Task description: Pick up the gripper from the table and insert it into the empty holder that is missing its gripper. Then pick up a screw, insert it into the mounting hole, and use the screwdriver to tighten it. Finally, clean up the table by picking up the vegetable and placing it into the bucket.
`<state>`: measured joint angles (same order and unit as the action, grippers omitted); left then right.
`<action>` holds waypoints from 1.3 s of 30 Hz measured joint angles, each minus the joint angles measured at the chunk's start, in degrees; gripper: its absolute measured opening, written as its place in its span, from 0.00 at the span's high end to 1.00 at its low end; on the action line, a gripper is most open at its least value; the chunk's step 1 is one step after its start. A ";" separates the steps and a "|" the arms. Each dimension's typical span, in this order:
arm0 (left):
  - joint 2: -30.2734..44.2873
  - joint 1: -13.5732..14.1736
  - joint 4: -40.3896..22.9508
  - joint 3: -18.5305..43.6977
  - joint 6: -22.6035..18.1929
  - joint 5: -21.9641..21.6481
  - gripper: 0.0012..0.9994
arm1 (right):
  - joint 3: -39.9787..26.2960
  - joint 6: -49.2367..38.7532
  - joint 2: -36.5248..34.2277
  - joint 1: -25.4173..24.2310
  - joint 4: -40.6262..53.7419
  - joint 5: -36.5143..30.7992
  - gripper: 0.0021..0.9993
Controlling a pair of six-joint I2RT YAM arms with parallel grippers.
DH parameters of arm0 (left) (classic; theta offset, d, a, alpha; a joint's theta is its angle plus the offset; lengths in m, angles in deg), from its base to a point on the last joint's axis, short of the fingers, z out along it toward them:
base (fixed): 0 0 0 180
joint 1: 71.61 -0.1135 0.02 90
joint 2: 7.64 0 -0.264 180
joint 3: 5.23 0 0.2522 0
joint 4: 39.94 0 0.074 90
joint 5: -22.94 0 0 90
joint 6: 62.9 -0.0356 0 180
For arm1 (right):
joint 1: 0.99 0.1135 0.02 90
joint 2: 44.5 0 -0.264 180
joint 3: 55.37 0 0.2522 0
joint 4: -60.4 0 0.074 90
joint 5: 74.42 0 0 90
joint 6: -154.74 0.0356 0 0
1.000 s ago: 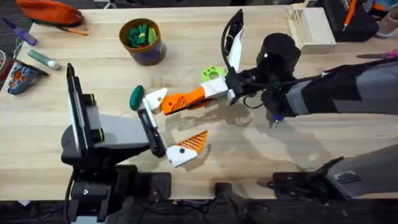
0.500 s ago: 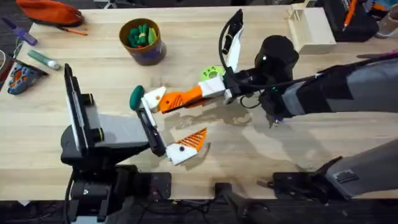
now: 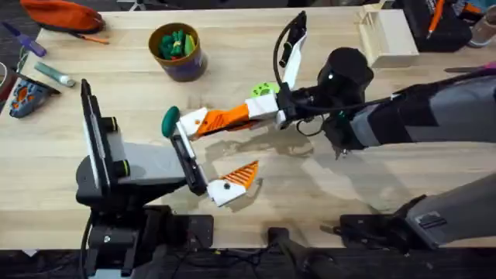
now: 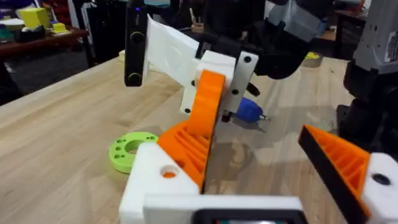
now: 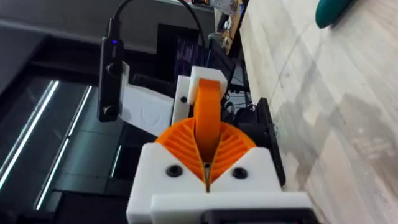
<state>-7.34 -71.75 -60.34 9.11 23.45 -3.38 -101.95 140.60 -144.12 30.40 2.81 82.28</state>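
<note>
My right gripper (image 3: 268,111) reaches across from the right and is shut on the gripper (image 3: 225,118), an orange wedge whose far end meets the white empty holder (image 3: 191,122) on my left arm's claw. In the right wrist view the orange piece (image 5: 208,112) stands between my ribbed pads (image 5: 180,146). My left gripper (image 3: 225,149) is open, its twin finger (image 3: 234,181) carrying an orange tip. The dark green vegetable (image 3: 170,122) lies just beside the holder. The bucket (image 3: 177,51) stands at the back left. A blue screwdriver (image 4: 249,112) lies under the right arm.
A bright green disc with holes (image 3: 265,91) lies behind the right gripper. A wooden box (image 3: 387,32) sits at the back right, with an orange pouch (image 3: 63,15) and small tools along the left edge. Bare tabletop (image 3: 325,186) lies in front of the right arm.
My right gripper has carried the orange piece a little to the left and farther back, bringing its end up against the white holder. The left arm has stayed put.
</note>
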 joint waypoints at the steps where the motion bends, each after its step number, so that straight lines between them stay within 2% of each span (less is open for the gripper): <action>1: 0.01 0.00 0.00 0.00 0.01 0.01 0.01 | 0.04 0.03 0.00 0.00 -0.04 -0.22 0.99; 12: -0.01 0.00 0.02 0.00 0.01 -0.31 0.01 | 0.11 0.06 0.00 0.56 -0.17 -0.95 0.99; 39: -0.01 0.00 -0.07 0.00 -0.04 0.70 0.01 | -4.06 -0.99 -2.80 -0.11 1.75 5.64 0.99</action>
<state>-7.34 -71.75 -60.40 9.11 23.41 -2.68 -106.01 139.61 -146.92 30.29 4.55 87.92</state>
